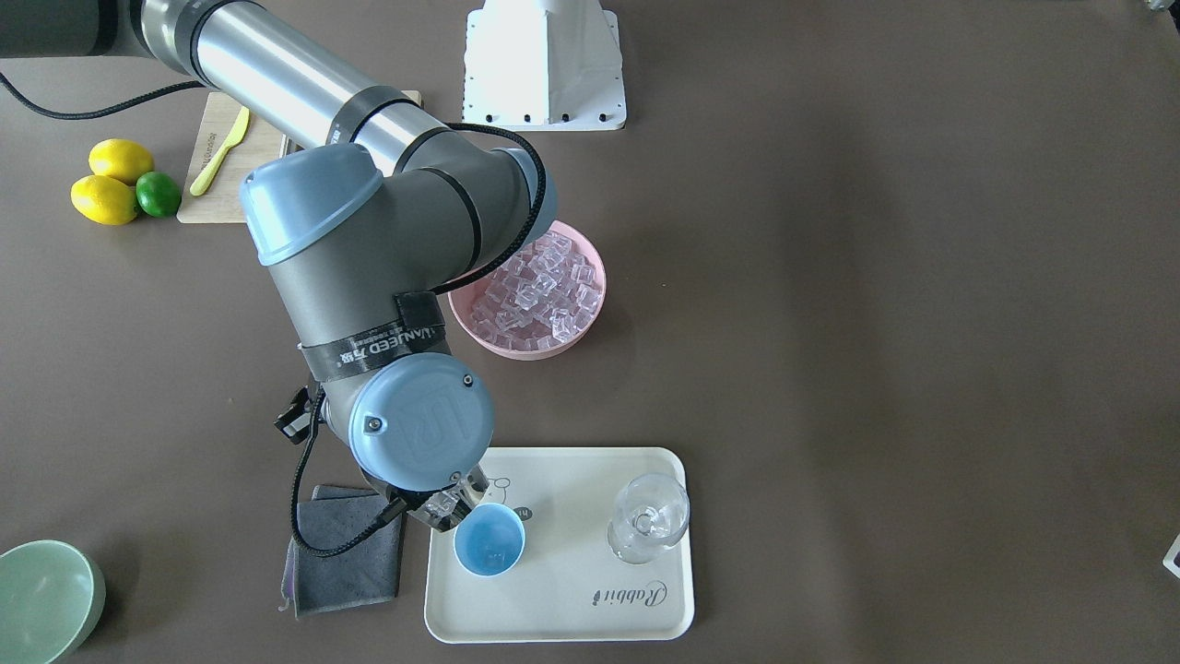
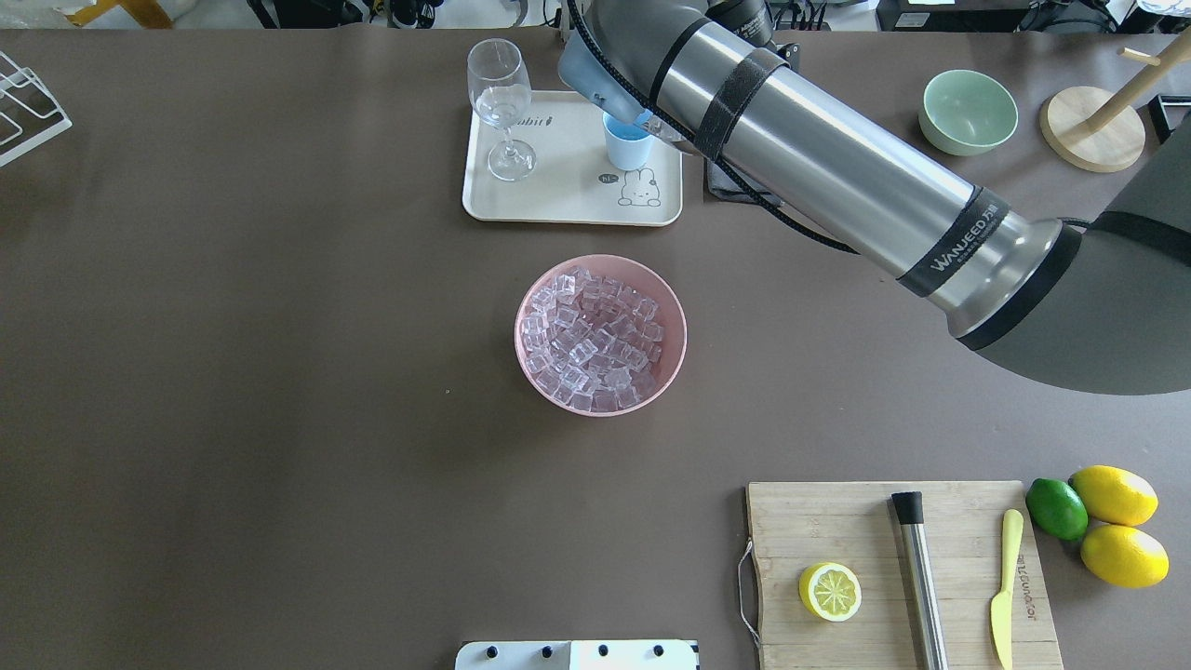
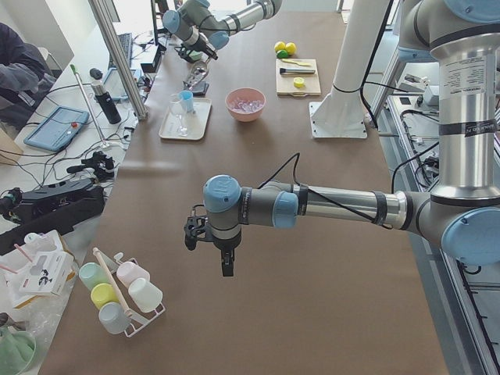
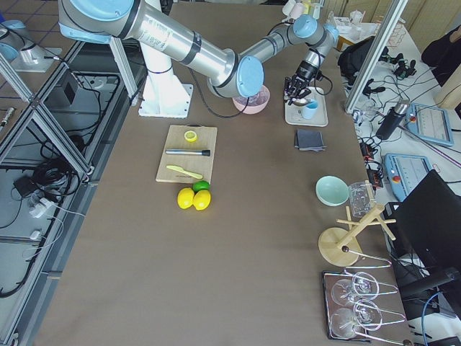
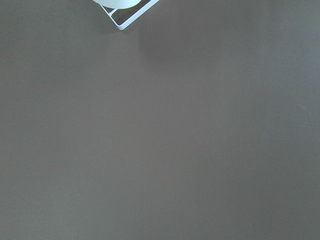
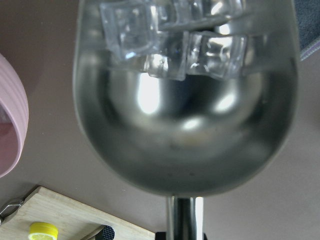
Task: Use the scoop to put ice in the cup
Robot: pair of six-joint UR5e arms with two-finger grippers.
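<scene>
My right gripper point(image 4: 297, 85) is shut on the handle of the steel scoop point(image 6: 185, 125); the wrist hides the fingers in the front view. The scoop's lip point(image 1: 449, 506) hangs tilted just over the rim of the light-blue cup point(image 1: 489, 541), which stands on the cream tray point(image 1: 562, 618). Several clear ice cubes point(image 6: 165, 45) lie at the scoop's front edge. More ice point(image 2: 595, 335) fills the pink bowl point(image 2: 535, 368) at mid-table. My left gripper point(image 3: 226, 262) hangs over bare table far from the cup; I cannot tell whether it is open or shut.
A clear stemmed glass point(image 1: 648, 516) stands on the same tray beside the cup. A grey cloth point(image 1: 346, 563) lies next to the tray, a pale-green bowl point(image 1: 41, 599) beyond it. A cutting board point(image 2: 837, 521) holds a lemon half, a steel rod and a yellow knife.
</scene>
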